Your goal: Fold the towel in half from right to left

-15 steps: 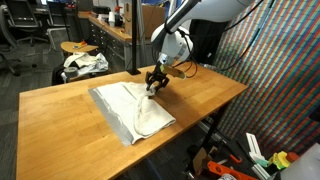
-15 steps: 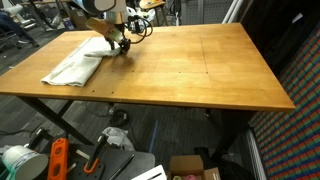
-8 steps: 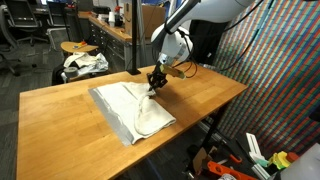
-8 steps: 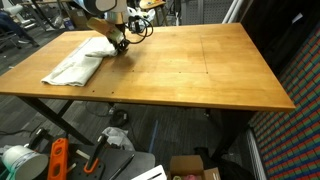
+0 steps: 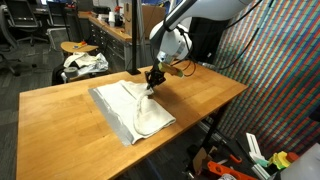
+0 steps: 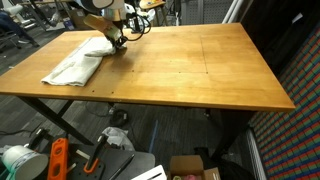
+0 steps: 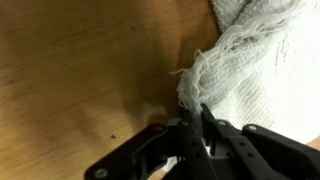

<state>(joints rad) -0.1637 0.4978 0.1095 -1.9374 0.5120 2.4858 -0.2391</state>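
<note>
While my claw [image 7: 195, 112] pinches a frayed corner of the towel [image 7: 255, 60] between closed jaws, the rest of it lies on the table [image 5: 60, 115], stretching lengthwise away from my grip; the fold, I judge, carries this corner across.

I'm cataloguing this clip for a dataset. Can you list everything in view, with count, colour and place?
towel: one, white with a greyer edge band, lying rumpled on the table.
table: one, light brown wood, fills the middle of both exterior views.
fabric bundle: one, white with dark patches, behind the table, off its surface.
woven panel: one, multicoloured, standing beside the table.
cardboard boxes: at least two, brown, one on the floor below the table's near edge, one on the counter behind.
orange tool: one, orange, on a low dark surface near a table leg.
gripper: one, black, shut on a corner of the towel.
</note>
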